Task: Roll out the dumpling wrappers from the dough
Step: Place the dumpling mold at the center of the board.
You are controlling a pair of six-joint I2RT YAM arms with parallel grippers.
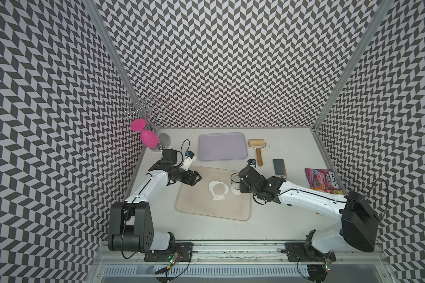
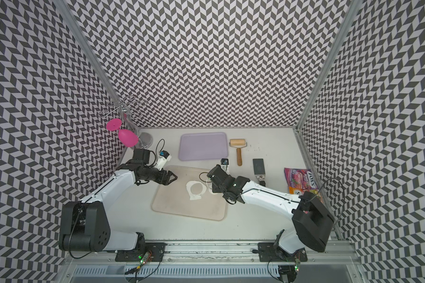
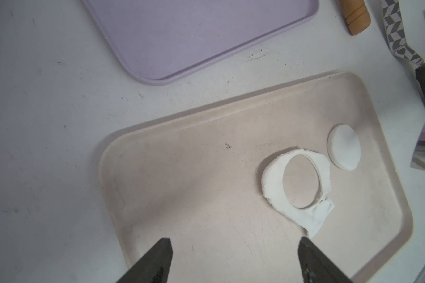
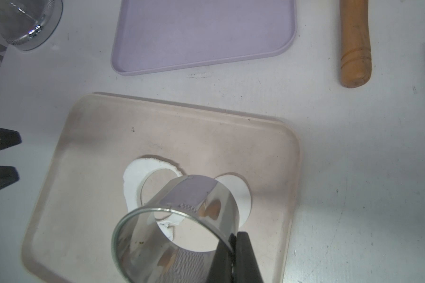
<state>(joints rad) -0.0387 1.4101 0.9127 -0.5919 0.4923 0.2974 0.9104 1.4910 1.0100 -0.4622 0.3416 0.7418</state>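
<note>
The white table [image 1: 280, 227] is carrying everything, and the beige tray [image 1: 194, 208] is lying at its middle, slightly skewed. The lavender tray [image 1: 222, 147] is sitting behind it against the table's far edge. The left pincer [image 1: 198, 177] is hanging over the beige tray's far left corner with its jaws spread wide apart and gripping nothing. The right pincer [image 4: 233, 241] is reaching in by the tray's right rim, its jaws pressed together on the wall of the metal ring cutter [image 4: 194, 196], which is being held tilted on its side. A bright candy bag [image 1: 323, 181] is lying near the table's right edge, a dark scraper [image 1: 279, 165] is lying between it and the wooden roller [image 1: 258, 152], and the roller is resting just right of the lavender tray. The dough [image 3: 314, 218], a thin ragged sheet with a round hole cut through it, is lying on the beige tray's right half. The dumpling wrapper [image 3: 344, 147], a neat white disc, is lying flat on the same tray just beside the dough, toward the right rim.
</note>
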